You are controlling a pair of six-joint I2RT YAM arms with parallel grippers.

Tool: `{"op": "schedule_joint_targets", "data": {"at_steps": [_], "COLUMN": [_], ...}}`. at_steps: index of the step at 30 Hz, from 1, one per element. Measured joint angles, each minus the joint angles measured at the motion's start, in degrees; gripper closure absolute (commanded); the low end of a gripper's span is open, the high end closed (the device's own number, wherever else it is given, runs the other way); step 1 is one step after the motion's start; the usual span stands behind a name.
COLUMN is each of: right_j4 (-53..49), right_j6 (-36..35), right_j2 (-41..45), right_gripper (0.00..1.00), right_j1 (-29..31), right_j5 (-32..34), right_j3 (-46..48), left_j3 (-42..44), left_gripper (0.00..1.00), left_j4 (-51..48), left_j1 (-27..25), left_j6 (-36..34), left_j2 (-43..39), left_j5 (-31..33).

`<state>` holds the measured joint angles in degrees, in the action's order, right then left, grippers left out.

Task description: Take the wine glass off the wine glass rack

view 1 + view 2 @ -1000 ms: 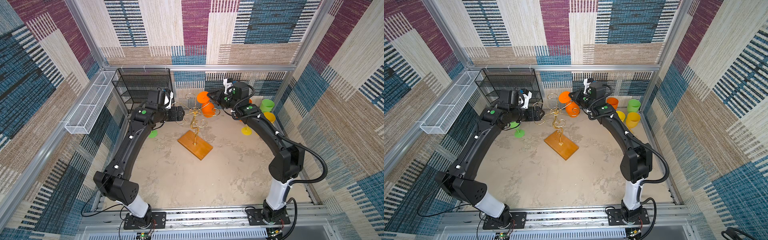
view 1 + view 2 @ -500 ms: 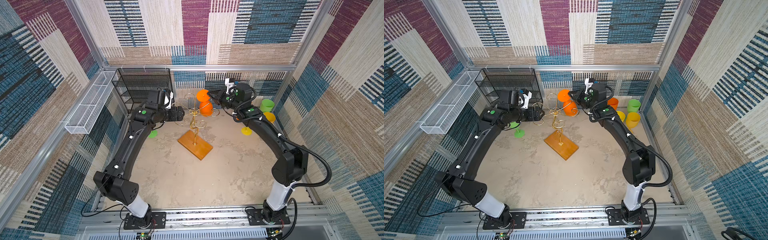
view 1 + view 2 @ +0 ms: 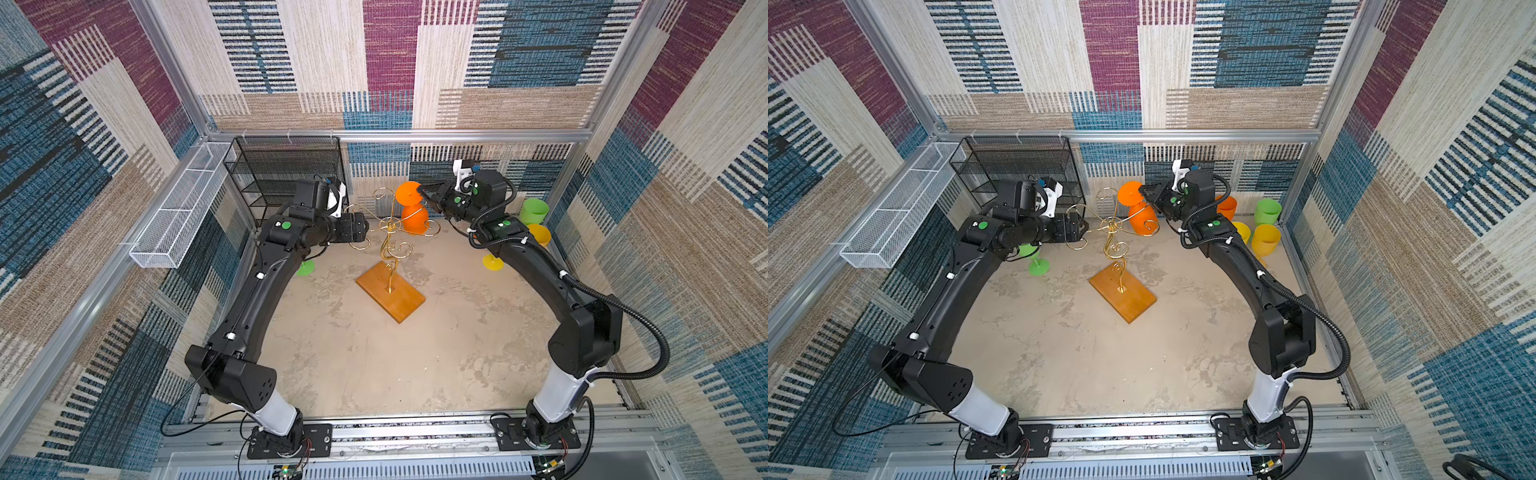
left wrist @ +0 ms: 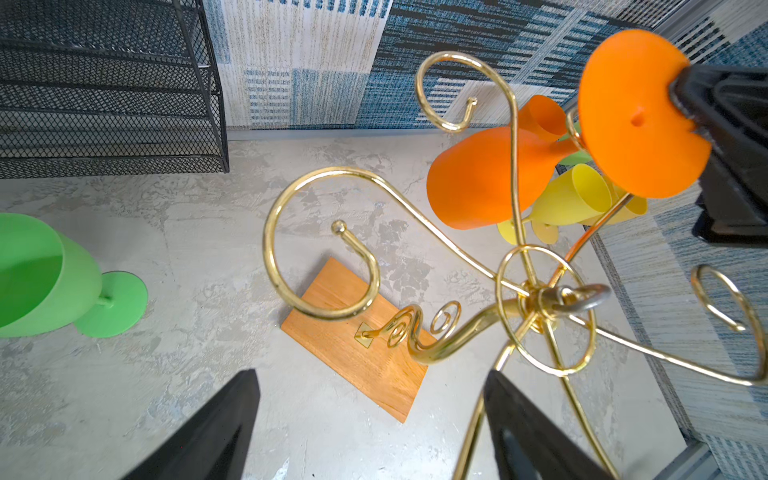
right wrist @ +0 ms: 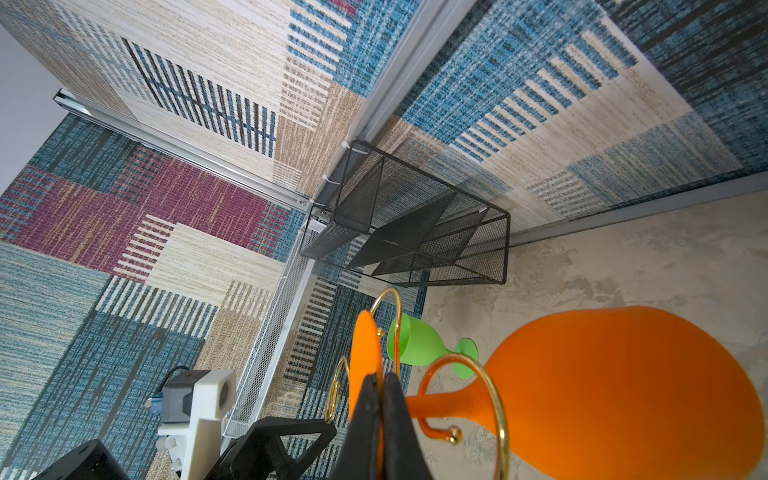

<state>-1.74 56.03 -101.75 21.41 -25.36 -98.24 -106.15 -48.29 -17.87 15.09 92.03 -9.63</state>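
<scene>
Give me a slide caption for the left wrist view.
Open left gripper by the rack; right gripper pinches the foot of the orange glass.

Both top views looked steeply down from high above the mounting rail [image 3: 415,432], well away from the wine glass rack [image 3: 390,297] [image 3: 1122,296], which stood near each picture's middle. Set side by side, they shared almost the whole cell. The left wrist camera hung close beside the rack's top, looking down through the scroll arms to the wooden base [image 4: 361,353]. The right wrist camera, also close beside the rack's top, faced across it toward the black mesh shelf unit [image 5: 415,232]. Both wrist views shared the orange wine glass [image 4: 478,178] [image 5: 623,395] and the green wine glass [image 4: 41,274] [image 5: 419,345].
</scene>
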Motion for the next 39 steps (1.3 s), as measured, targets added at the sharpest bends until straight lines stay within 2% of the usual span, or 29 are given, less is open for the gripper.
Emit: {"op": "schedule_joint_targets", "data": {"at_steps": [28, 39], "right_j4": [0.8, 1.9], "right_j6": [-0.7, -0.7], "right_j2": [1.9, 2.4], "right_gripper": [1.00, 1.00], "right_j1": [0.3, 0.5], "right_j5": [1.9, 1.9], "right_j3": [1.2, 3.2], "left_j3": [0.7, -2.0], "left_gripper": [0.12, 0.11], "left_j4": [0.0, 0.0], "left_j1": [0.0, 0.1], "left_j6": [0.2, 3.2], "left_j2": [-1.8, -1.6], "left_j5": [-0.9, 1.8]}}
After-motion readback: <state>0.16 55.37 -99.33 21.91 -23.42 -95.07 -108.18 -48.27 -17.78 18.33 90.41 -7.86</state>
